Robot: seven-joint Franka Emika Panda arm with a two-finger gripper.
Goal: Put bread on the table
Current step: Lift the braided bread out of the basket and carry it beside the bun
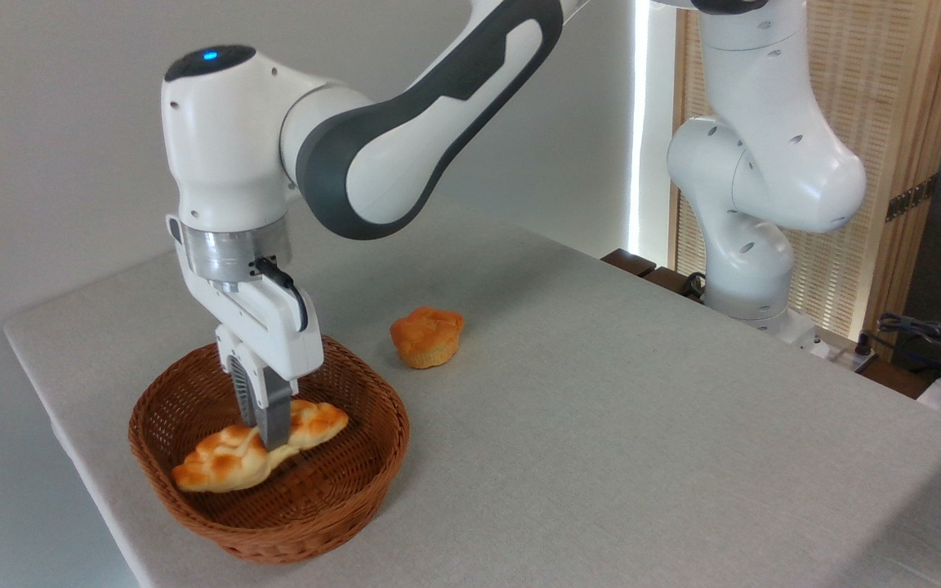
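Over on the left side of the table (601,408), near its front corner, sits the wicker basket (193,506), and that's where the action is. Inside it, the bread (217,464) is pinched across its middle by the gripper (268,437), fingers clamped on either side of the loaf's narrow waist. Grabbing it crosswise there makes sense to me, since the long pointed ends would be awkward to squeeze and the middle keeps it balanced. The loaf looks tipped, left end drooping toward the basket floor and right end higher, so my guess is it's just coming off the weave, though I can't tell for sure if the low end is touching. It hasn't cleared the basket rim yet either way.

Right of the basket and a bit further back, a small bun (426,335) sits on the cloth, well apart from the gripper. Plenty of bare cloth lies beyond that, so I'd set the loaf down right of the basket, clear of the bun.
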